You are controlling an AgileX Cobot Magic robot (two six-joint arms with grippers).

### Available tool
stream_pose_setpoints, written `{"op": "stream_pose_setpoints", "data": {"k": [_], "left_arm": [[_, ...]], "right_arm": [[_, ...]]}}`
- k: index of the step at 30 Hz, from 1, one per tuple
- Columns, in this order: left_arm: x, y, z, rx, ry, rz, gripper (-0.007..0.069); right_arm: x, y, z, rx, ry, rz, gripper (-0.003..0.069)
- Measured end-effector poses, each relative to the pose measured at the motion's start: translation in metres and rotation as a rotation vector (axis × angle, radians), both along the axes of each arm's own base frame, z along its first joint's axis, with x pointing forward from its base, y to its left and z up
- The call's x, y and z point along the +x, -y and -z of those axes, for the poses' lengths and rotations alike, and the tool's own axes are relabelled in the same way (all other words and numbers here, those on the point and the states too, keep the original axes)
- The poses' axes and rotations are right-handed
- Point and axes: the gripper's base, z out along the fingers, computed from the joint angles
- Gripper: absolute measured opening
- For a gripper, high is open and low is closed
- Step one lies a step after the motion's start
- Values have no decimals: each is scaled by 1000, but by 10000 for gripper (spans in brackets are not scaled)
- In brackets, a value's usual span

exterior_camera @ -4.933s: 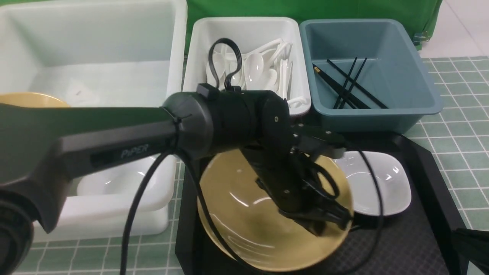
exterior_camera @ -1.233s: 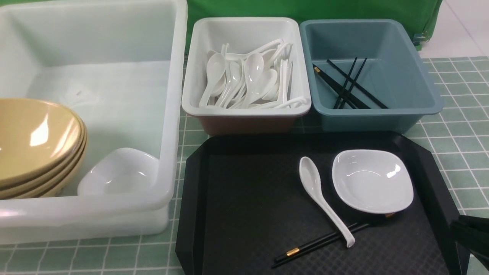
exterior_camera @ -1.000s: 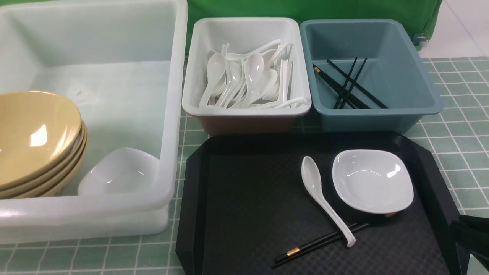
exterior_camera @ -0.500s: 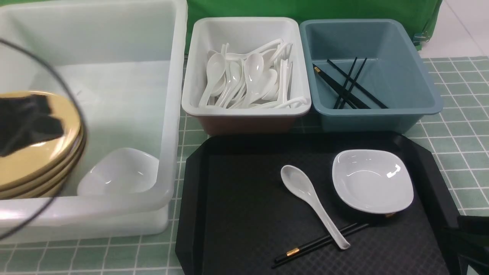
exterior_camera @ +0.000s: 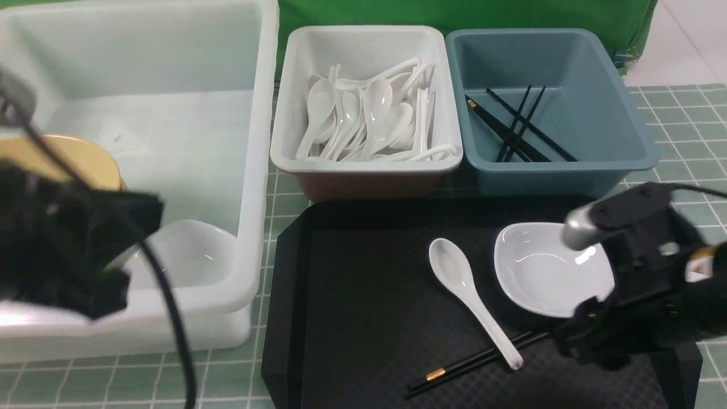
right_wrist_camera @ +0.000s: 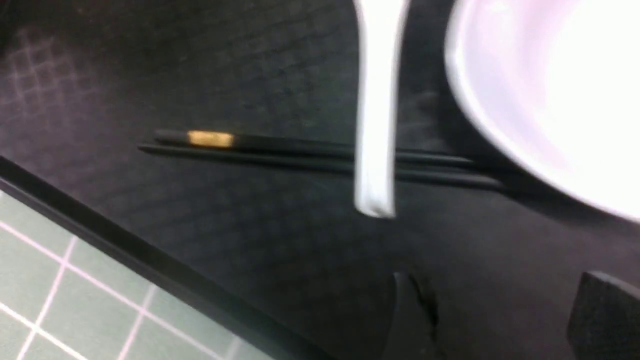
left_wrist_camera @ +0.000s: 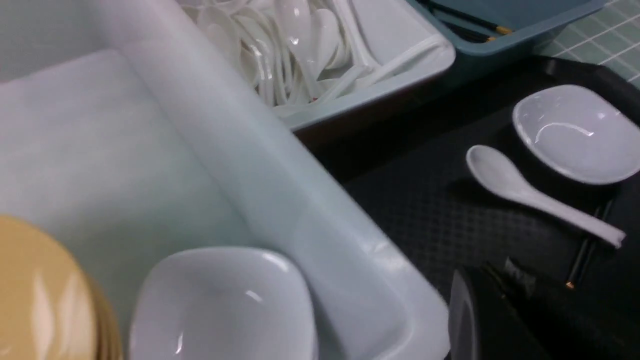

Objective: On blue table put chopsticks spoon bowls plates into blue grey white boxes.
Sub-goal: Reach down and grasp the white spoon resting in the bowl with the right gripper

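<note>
Newly arrived, left end effector [left_wrist_camera: 495, 287] together, right end effector [right_wrist_camera: 500, 287] apart, gridded table [exterior_camera: 688, 132]

Blurred left arm [exterior_camera: 62, 255] hides most of the bowls [exterior_camera: 85, 160]; right arm [exterior_camera: 653, 295] overlaps plate [exterior_camera: 539, 272].

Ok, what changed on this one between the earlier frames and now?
The tan bowl went from the tray onto the stack in the big white tub; the left gripper let it go and is now shut. The right gripper came in over the tray, open, near the chopsticks. The spoon shifted slightly left. The plate and chopsticks stayed put.
</note>
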Motion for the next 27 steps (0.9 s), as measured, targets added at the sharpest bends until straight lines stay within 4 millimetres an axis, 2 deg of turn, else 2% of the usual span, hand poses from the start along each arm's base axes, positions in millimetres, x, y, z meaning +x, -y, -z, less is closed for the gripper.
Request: {"op": "stream_pose_setpoints", "data": {"k": [4, 7, 8, 9, 12, 17, 20, 22, 24, 25, 27], "left_arm": [[-25, -15, 27, 69, 19, -86, 4], [-45, -25, 52, 100, 42, -148, 4], [-46, -26, 53, 106, 45, -152, 4], [-55, -30, 66, 112, 65, -176, 4], [-64, -34, 79, 116, 107, -194, 4], [-74, -37, 79, 87, 233, -209, 4], [-78, -38, 77, 81, 280, -213, 4], [-78, -38, 76, 80, 284, -213, 4], [-78, -38, 77, 82, 281, -213, 4], [-78, -38, 77, 82, 281, -213, 4], [-78, -38, 77, 83, 281, -214, 4]], "right_arm": [[19, -23, 23, -5, 19, -51, 454], [32, -29, 39, -2, 45, -13, 454], [33, -30, 39, 2, 49, -9, 454], [37, -32, 46, 7, 36, 19, 454], [40, -33, 55, 6, 8, 38, 454], [41, -41, 61, 10, 2, 30, 452], [39, -49, 62, 6, 24, -12, 416], [37, -53, 62, -2, 42, -57, 332], [38, -55, 59, -5, 50, -82, 207], [38, -55, 58, -5, 50, -84, 183], [40, -57, 49, 7, 60, -93, 74]]}}
